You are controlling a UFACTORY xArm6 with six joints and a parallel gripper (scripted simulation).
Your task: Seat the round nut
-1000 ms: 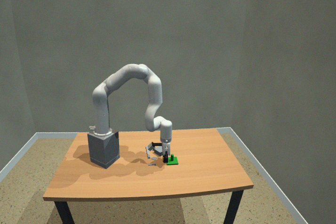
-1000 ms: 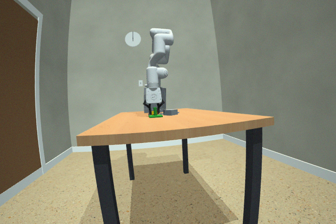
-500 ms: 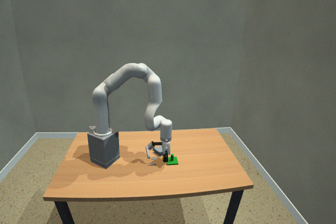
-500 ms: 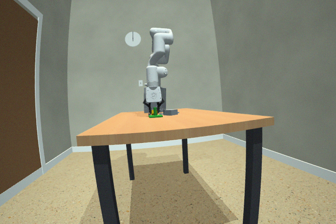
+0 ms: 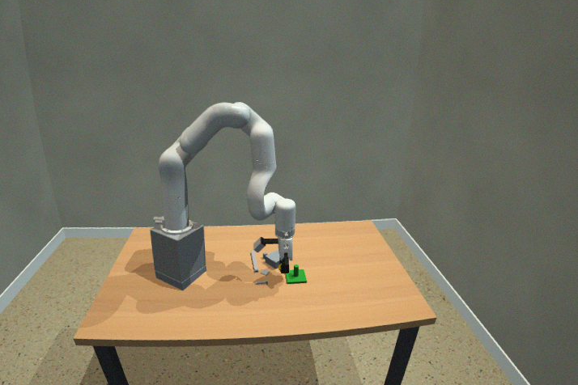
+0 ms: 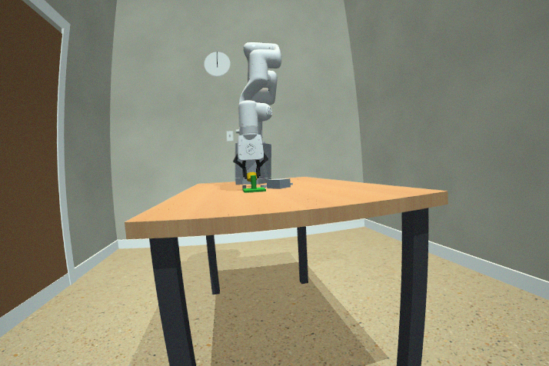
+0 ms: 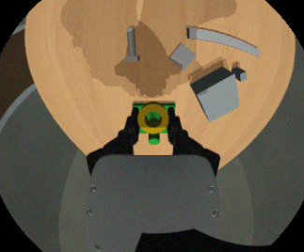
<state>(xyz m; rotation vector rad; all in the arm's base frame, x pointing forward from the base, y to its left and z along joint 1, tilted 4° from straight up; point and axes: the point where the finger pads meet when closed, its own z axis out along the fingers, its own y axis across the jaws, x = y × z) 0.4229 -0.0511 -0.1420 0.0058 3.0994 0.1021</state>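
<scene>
One white arm [image 5: 261,152] rises from a grey pedestal [image 5: 164,273] on the worktop [image 5: 354,287] in the top view, arches over and drops its last link straight down, so the jaws [image 5: 283,264] point at the wood just beside the green round peg [image 5: 295,270] on its green base [image 5: 301,278]; a glimpse of the yellow round nut [image 5: 280,267] shows at the fingertips, and grey scattered pieces [image 5: 254,260] lie nearby, towards the pedestal. From the exterior view the arm is folded upright with the wrist vertical, the jaws [image 6: 252,174] pinched partway shut on the round nut [image 6: 251,173], which is held in the air behind the round peg [image 6: 253,181]. Looking down from the wrist, the dark fingers press both sides of the round nut [image 7: 152,118], its hole off to the side of the green round peg [image 7: 152,122], with a grey block [image 7: 216,95] off to the right.
</scene>
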